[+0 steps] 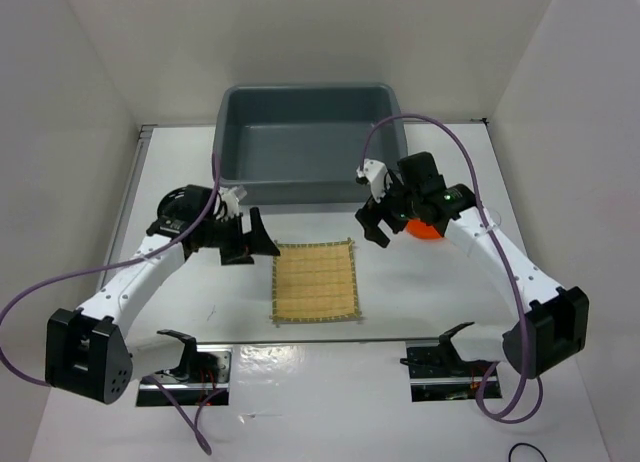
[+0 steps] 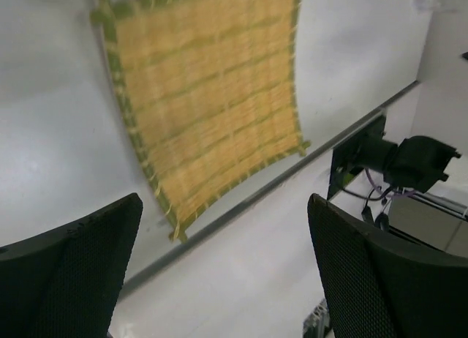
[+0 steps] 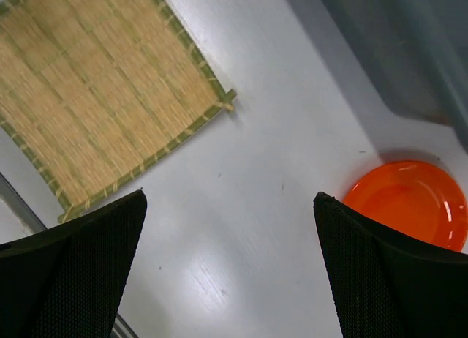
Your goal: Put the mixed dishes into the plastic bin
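I am hovering with left pincer (image 1: 250, 244) and right pincer (image 1: 373, 229) both released, flanking the mat (image 1: 315, 282) lying flat at frame centre below the bin (image 1: 305, 152), and am judging it light, flexible, best pinched at an edge.

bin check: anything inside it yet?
Nothing visible: the plastic bin shows a bare grey floor from above. Its near wall hides a strip of floor behind it, and the right arm's cable crosses one corner. The mat and orange plate sit outside.
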You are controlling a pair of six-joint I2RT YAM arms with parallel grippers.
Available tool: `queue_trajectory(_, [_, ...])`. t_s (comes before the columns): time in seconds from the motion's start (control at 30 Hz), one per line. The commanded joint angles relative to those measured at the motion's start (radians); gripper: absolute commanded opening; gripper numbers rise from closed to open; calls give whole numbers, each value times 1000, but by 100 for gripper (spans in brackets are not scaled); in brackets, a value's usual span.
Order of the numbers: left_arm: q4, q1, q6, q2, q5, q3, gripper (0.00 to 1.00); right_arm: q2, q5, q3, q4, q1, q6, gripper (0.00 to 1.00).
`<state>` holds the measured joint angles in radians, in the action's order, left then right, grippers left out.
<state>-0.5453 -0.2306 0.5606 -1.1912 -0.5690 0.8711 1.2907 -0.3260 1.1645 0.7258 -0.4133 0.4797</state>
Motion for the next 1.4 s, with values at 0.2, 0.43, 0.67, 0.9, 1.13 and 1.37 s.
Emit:
queue_trajectory(0.2, [163,-70,173,42,-46,-230,100,105,-27,-12,60,-149,163,99])
queue_trajectory(0.43, [226,-79,191,-87,-5,-250,100,343,111,-12,38,-235,200,32])
queue_trajectory(0.67, [300,-79,225,-114,15,-294,100,464,120,-26,-2,-254,105,0])
queue_trajectory(0.9, [366,-79,245,-137,15,-331,100,464,102,-48,-57,-286,83,0])
queue_trajectory(1.13, [352,-79,225,-189,15,-319,100,338,104,-54,-60,-286,95,0])
queue_trajectory(1.37, [380,-79,234,-189,15,-319,100,487,102,-54,-72,-295,76,0])
